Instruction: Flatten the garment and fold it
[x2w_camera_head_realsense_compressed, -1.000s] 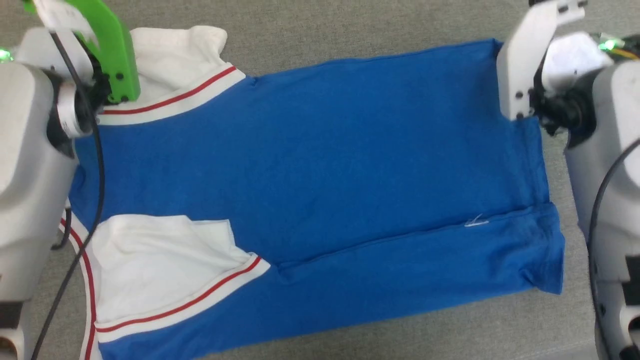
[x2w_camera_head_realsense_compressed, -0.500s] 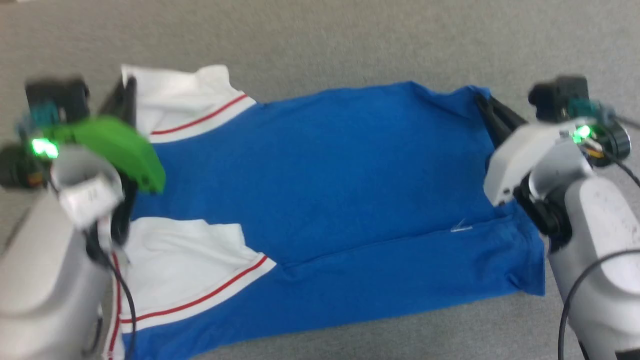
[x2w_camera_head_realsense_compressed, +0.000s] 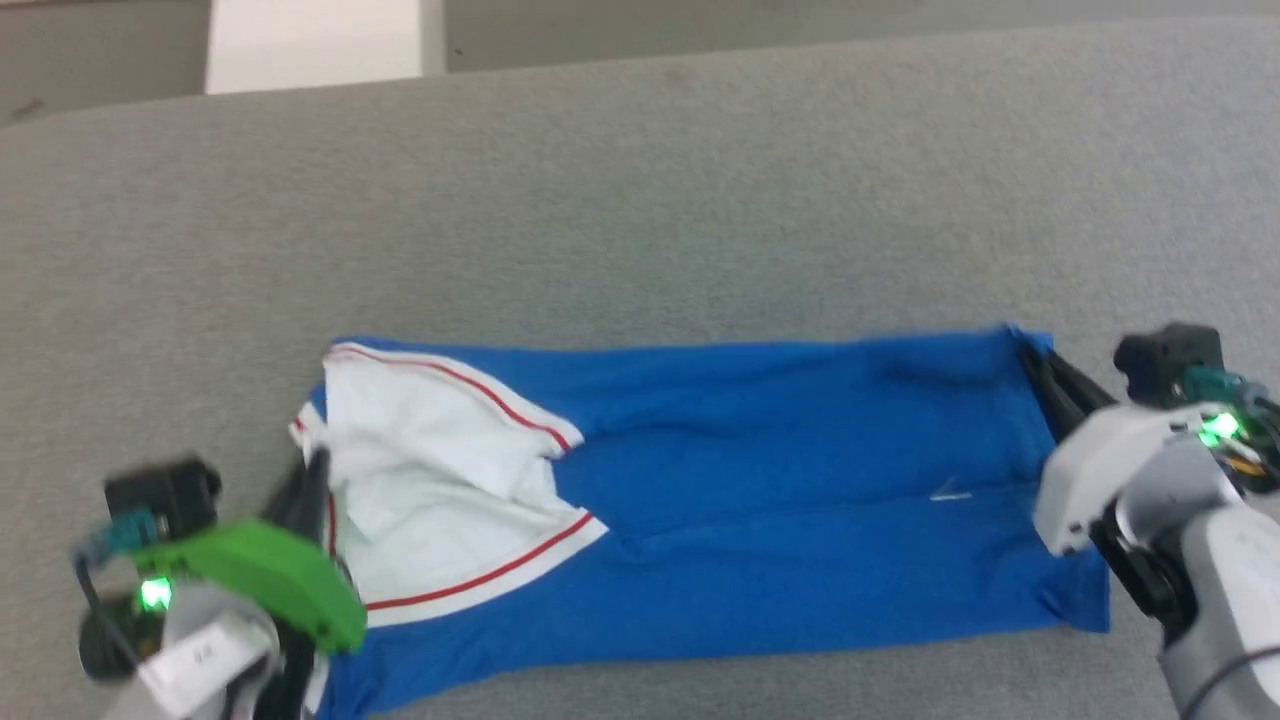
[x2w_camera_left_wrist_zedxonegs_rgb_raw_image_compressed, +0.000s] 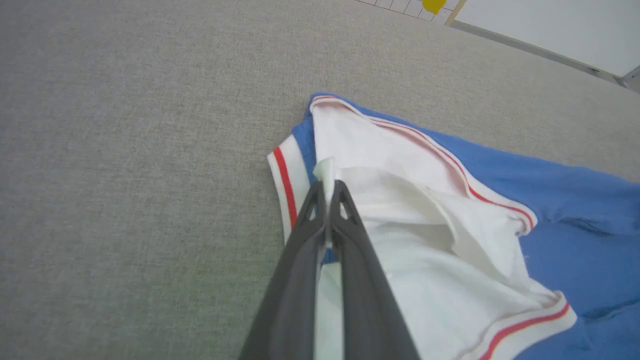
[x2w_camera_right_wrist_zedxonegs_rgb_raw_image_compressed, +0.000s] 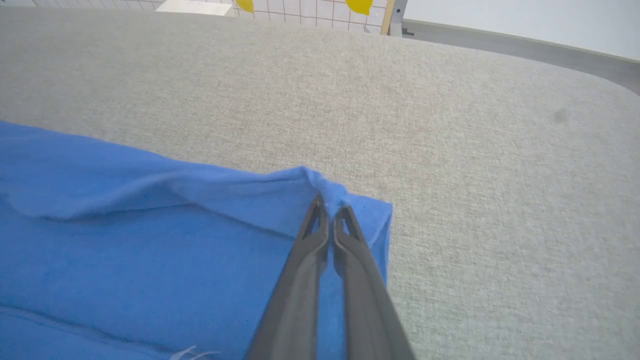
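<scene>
You have the shirt (x2w_camera_head_realsense_compressed: 780, 520) lying as a long blue band across the near part of the grey worktop (x2w_camera_head_realsense_compressed: 640, 200), running from your left to your right. Your left pincer (x2w_camera_left_wrist_zedxonegs_rgb_raw_image_compressed: 327, 186) is clamped tight on the shirt at its left end, and a small tab of white cloth pokes out just past the tips. The white sleeve (x2w_camera_left_wrist_zedxonegs_rgb_raw_image_compressed: 400, 165) is rumpled and lies open just beside those fingers, and a red stripe (x2w_camera_left_wrist_zedxonegs_rgb_raw_image_compressed: 284, 180) on white trim runs along the edge on their other side. In the head view a green cover (x2w_camera_head_realsense_compressed: 270, 585) sits on that wrist, low at the left. Your right pincer (x2w_camera_right_wrist_zedxonegs_rgb_raw_image_compressed: 330, 204) is closed just as tightly on the far right corner of the blue cloth, which bunches into a small pucker at the tips. From that pinched corner a soft ridge of cloth runs back along the far edge. A lengthwise crease divides the band, with a strip of blue nearer you, and a small white thread (x2w_camera_head_realsense_compressed: 950, 493) lies on the blue towards the right end. Beyond the worktop's far edge, at the upper left of the head view, stands a white panel (x2w_camera_head_realsense_compressed: 315, 40).
</scene>
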